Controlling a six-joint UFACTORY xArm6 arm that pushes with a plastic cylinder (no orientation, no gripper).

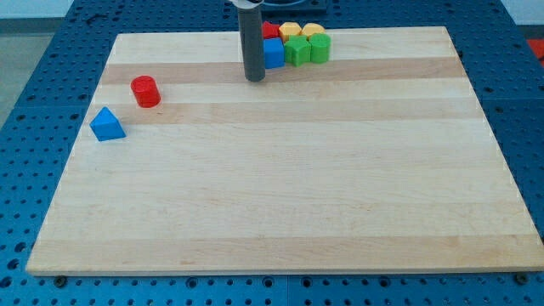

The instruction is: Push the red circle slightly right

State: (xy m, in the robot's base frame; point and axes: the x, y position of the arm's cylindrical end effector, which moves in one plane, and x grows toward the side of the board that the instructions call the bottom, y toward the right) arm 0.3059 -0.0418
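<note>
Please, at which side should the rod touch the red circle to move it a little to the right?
Put my tip against the red circle on its flank toward the view's left, at mid-height of the round wall, then push rightward. The blue triangle sits below-left, apart, so that side looks free.

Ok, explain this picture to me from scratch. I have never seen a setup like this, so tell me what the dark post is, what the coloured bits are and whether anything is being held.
There is one camera view, looking down at an angle on a wooden board that rests on a blue perforated table. The dark post is the end of a robot arm: a plain rod with no claw, so it holds nothing and can only push. My tip rests near the view's top, just left of a cluster of blocks: a blue block, a red block, two green blocks and two yellow blocks. Far to the view's left stand the red circle, a short cylinder, and below it a blue triangle. My tip is well to the right of the red circle, not touching it.
</note>
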